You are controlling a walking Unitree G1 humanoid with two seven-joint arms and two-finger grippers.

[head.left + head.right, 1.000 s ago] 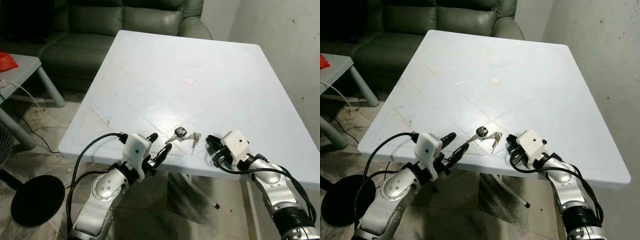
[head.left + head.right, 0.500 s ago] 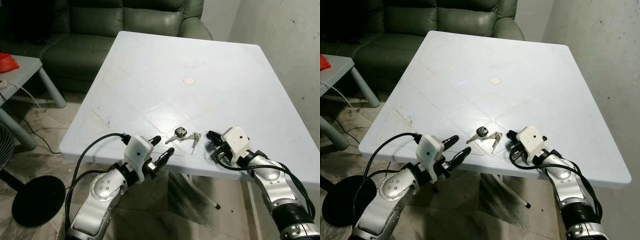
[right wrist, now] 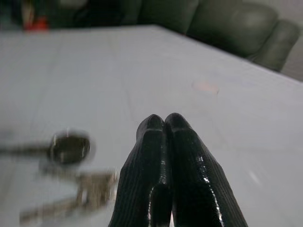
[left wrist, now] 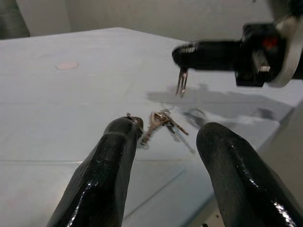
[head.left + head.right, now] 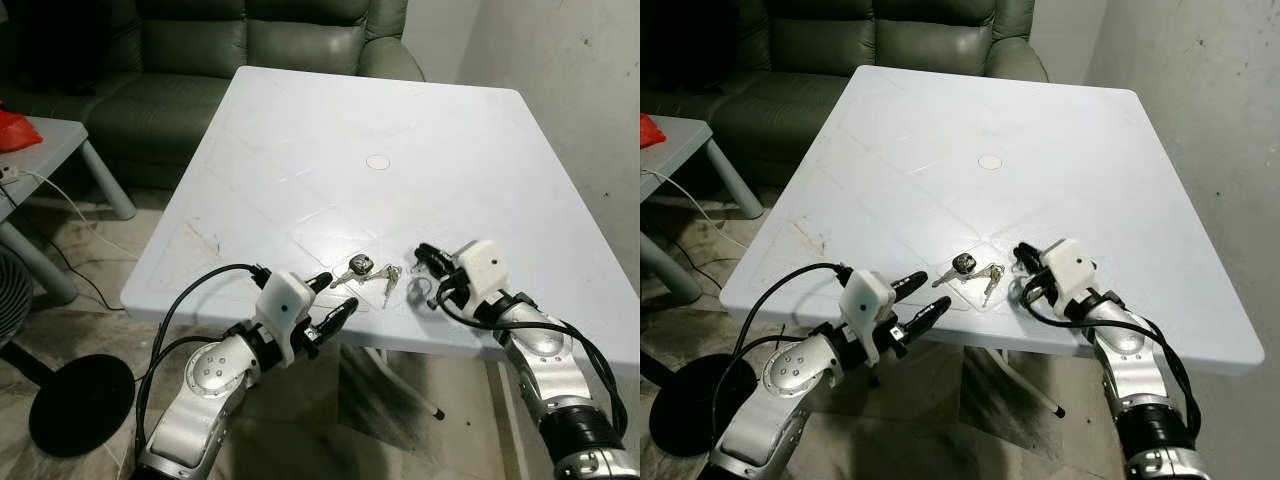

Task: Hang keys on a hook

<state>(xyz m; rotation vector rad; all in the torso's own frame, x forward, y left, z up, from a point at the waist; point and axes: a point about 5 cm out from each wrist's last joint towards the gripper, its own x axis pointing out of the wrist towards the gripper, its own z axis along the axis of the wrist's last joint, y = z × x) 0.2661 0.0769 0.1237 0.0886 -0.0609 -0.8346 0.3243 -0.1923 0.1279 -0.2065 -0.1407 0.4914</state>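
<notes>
A bunch of keys (image 5: 366, 270), one with a black head, lies flat on the white table (image 5: 400, 130) near its front edge. My left gripper (image 5: 336, 293) is open at the table's edge, just short of the keys, and the keys (image 4: 158, 120) lie beyond the gap between its fingers. My right gripper (image 5: 420, 250) is shut, hovering low over the table just right of the keys (image 3: 80, 189). A thin metal piece (image 4: 181, 82) hangs under the right gripper's tips; I cannot tell what it is.
A green sofa (image 5: 200, 50) stands behind the table. A low grey side table (image 5: 40, 140) with a red thing (image 5: 15, 128) is at the left. A black round base (image 5: 80, 405) sits on the floor at the lower left. A wall runs along the right.
My right gripper has risen a little over the table, still beside the keys on their right. The left gripper has edged right toward the keys. The keys have not moved.
</notes>
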